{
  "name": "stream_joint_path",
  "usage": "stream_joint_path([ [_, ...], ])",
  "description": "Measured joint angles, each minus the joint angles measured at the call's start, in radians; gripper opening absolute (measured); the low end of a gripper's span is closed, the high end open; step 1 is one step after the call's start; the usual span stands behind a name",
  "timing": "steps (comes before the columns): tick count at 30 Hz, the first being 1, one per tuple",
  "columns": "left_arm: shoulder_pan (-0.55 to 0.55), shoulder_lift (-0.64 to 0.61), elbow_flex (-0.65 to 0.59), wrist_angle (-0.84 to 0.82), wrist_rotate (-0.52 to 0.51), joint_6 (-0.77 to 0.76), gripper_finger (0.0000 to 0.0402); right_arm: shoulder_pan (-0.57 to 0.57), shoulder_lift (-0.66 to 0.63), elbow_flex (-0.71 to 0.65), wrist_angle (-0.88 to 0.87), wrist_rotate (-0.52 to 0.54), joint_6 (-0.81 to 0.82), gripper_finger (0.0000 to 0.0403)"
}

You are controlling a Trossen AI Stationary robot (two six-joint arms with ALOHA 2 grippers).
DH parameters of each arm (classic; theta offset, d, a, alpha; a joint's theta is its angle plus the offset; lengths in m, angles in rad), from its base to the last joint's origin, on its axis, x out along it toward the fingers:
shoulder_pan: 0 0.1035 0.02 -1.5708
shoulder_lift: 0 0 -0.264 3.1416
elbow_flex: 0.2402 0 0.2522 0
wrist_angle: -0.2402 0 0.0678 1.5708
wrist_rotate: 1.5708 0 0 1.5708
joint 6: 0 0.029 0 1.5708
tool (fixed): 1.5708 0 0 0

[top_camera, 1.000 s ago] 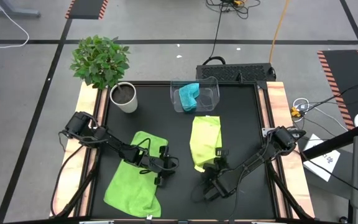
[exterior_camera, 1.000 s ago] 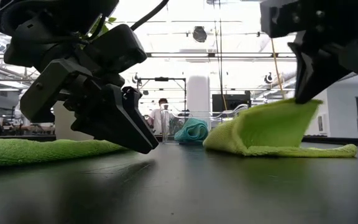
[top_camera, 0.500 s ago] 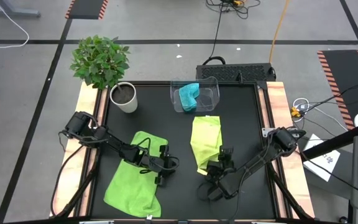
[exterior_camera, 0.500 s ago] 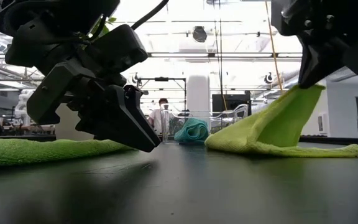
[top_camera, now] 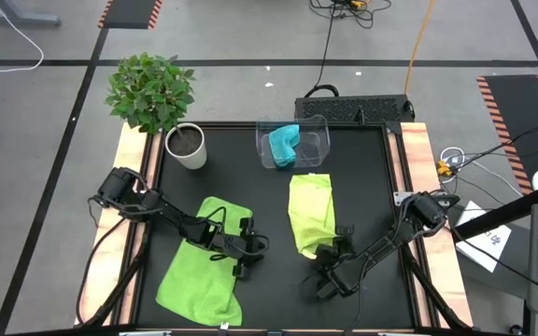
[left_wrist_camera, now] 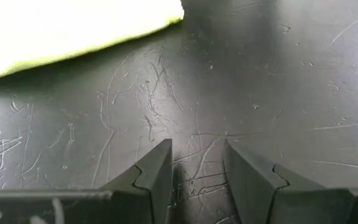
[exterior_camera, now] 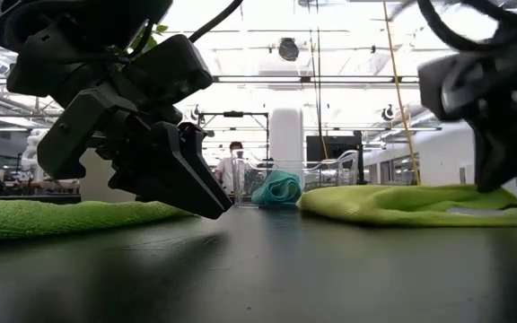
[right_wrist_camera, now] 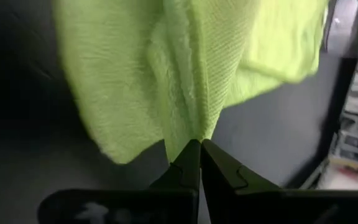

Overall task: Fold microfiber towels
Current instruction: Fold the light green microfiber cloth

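The right hand [top_camera: 330,250] is shut, its two fingers [right_wrist_camera: 194,163] pressed tight together with a thin edge of the right lime-green towel [top_camera: 310,212] pinched at their tips. A second ago this hand held the towel's near edge raised clear of the desk [top_camera: 372,177], so that in the low view the cloth rose in a peak under the fingers. Now that peak is gone: the right lime-green towel lies low and nearly flat on the desk in the low view, stretching away from the right hand toward the clear plastic bin [top_camera: 316,142]. The hand itself has drawn back slightly toward the desk's near edge and to its own right, and sits at the towel's near end.

The left hand [top_camera: 244,259] has not changed. Its fingers [left_wrist_camera: 157,174] stand partly open with bare desk showing between them, holding nothing, low over the surface. The left lime-green towel [top_camera: 204,264] lies spread out just beside and behind this hand, with the left arm crossing over it, in the same place as before.

The turquoise-blue towel [top_camera: 283,142] is bunched inside the clear plastic bin, well beyond both hands, unmoved. A potted plant [top_camera: 155,98] stands at the far left corner of the desk.
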Motion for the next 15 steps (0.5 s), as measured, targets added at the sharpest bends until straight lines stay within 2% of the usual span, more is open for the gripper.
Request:
stream_joint_path([
  [6, 0.000, 0.000, 0.000, 0.000, 0.000, -0.004, 0.0145, 0.000, 0.000, -0.085, 0.089, -0.042, 0.017, 0.0000],
  [15, 0.011, 0.000, 0.000, 0.005, 0.003, 0.002, 0.0145, 0.004, -0.020, -0.091, 0.157, -0.042, -0.012, 0.0015],
])
